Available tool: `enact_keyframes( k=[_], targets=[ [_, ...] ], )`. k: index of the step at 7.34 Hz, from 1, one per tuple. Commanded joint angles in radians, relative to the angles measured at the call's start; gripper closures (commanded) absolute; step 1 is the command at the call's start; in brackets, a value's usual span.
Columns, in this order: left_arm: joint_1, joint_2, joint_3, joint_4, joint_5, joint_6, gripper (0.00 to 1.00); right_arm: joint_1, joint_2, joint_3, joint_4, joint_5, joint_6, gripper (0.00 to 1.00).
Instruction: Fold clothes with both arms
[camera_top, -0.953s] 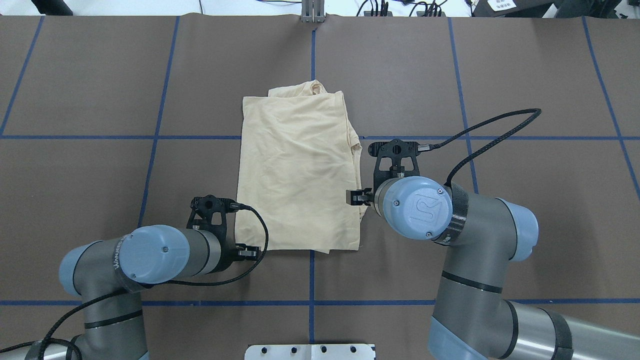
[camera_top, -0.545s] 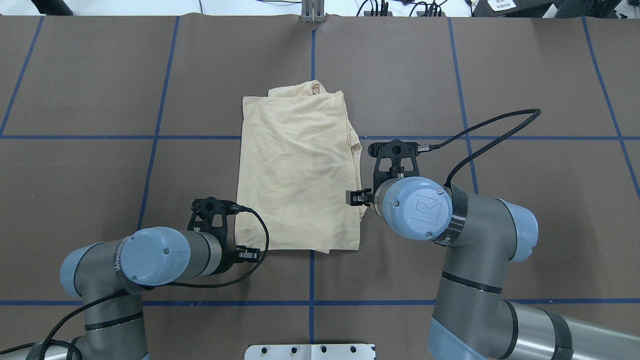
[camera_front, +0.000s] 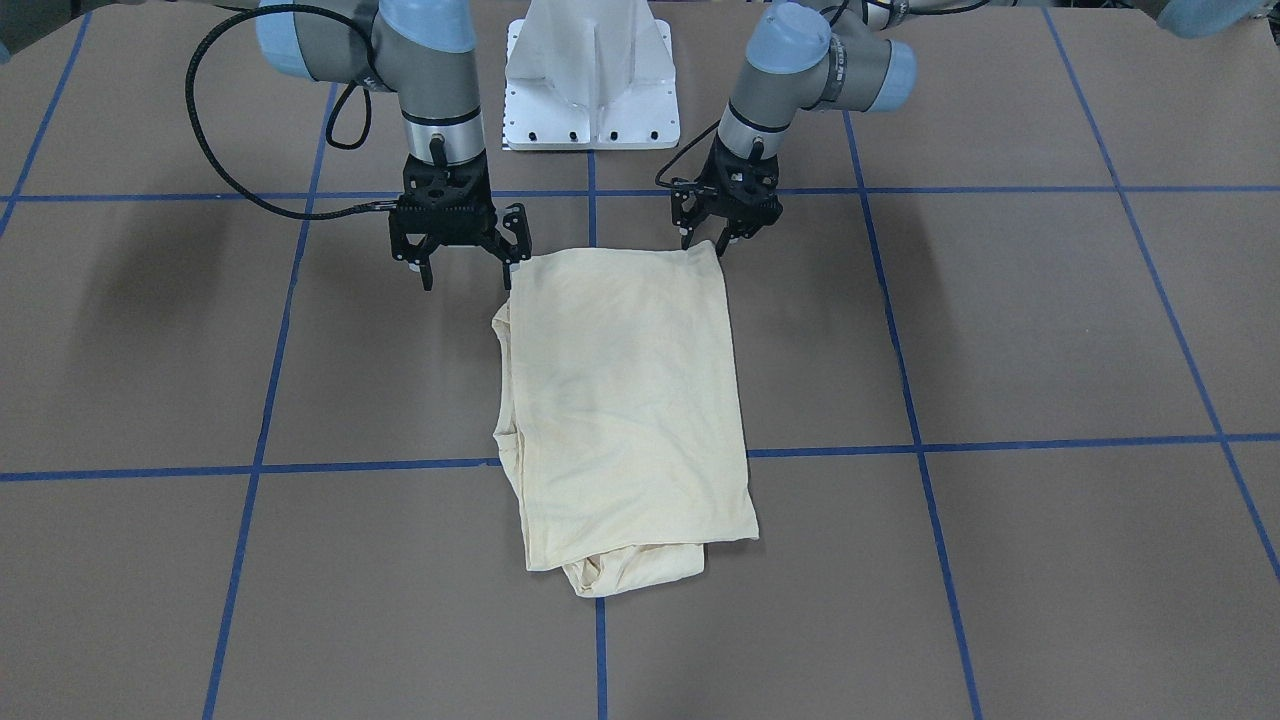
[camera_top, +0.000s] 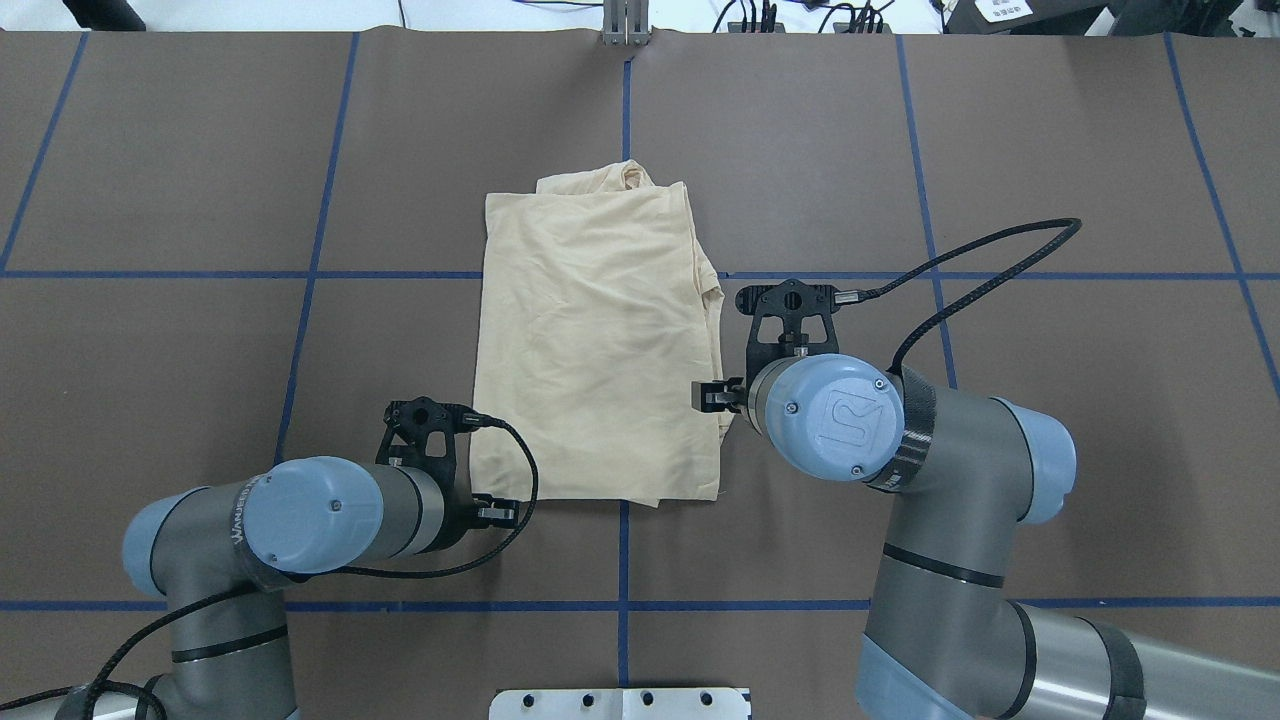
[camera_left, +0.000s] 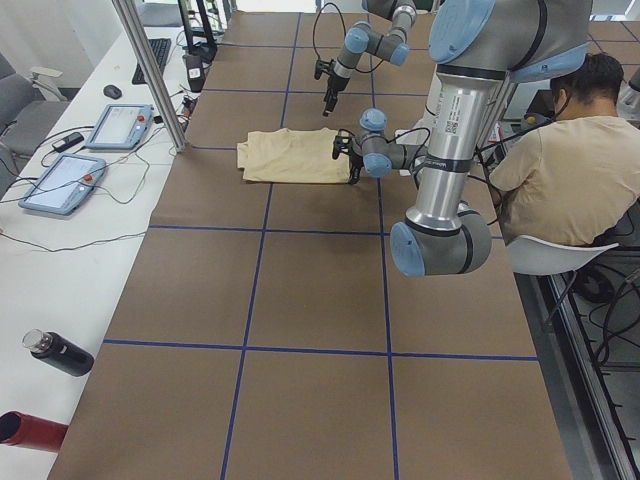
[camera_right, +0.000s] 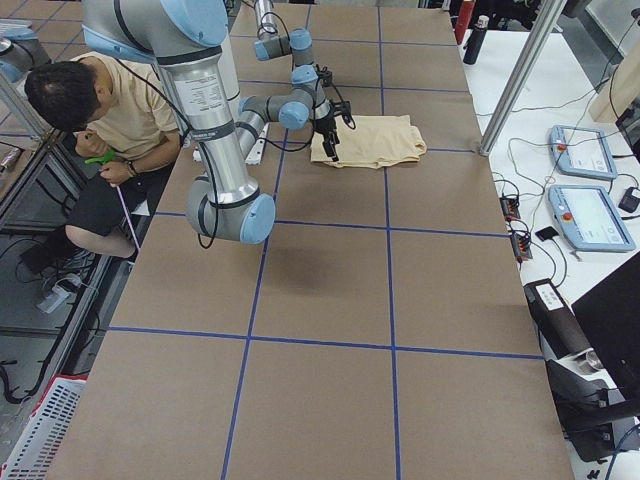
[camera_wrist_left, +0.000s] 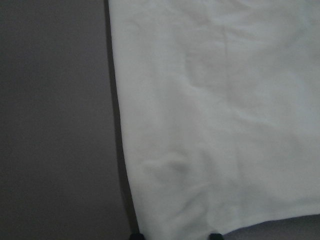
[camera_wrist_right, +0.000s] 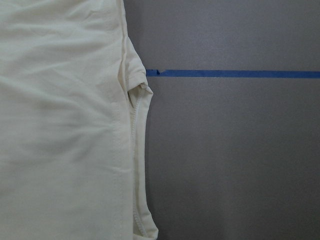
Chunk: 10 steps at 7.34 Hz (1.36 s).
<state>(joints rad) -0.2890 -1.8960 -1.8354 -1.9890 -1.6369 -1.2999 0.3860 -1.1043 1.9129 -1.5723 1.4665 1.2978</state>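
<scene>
With the folded T-shirt (camera_top: 595, 350) lying at the center of the table (camera_top: 1103, 482), the left tool (camera_front: 718, 238), jaws apart, has edged back toward its near corner while the right tool (camera_front: 468, 270), also spread, stays put over the opposite edge, suggesting the next fold's grasp is close.

Brown table (camera_left: 300, 290) gridded in blue tape, folded cream shirt (camera_left: 290, 157) upper centre. Large left arm (camera_left: 455, 130) at upper right, the left gripper (camera_left: 347, 158) at the shirt's right edge; small right arm (camera_left: 358, 41) at top centre. Seated person (camera_left: 570, 170) at right edge.
</scene>
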Motion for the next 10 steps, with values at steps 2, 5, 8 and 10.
enact_keyframes(
  k=[2,5,8,10],
  targets=[
    [-0.001,0.000,0.002,-0.001,0.000,0.001,0.49,-0.001,0.001,0.000,0.000,0.000,0.000,0.00],
    [-0.001,0.000,0.001,-0.001,0.002,-0.004,1.00,-0.003,0.000,0.000,0.000,0.000,0.000,0.00],
    [-0.001,-0.002,-0.013,-0.001,0.002,-0.002,1.00,-0.058,0.007,-0.017,0.020,-0.055,0.030,0.00],
    [-0.001,-0.002,-0.013,-0.001,0.000,-0.002,1.00,-0.091,0.006,-0.093,0.163,-0.116,0.131,0.05]
  ],
)
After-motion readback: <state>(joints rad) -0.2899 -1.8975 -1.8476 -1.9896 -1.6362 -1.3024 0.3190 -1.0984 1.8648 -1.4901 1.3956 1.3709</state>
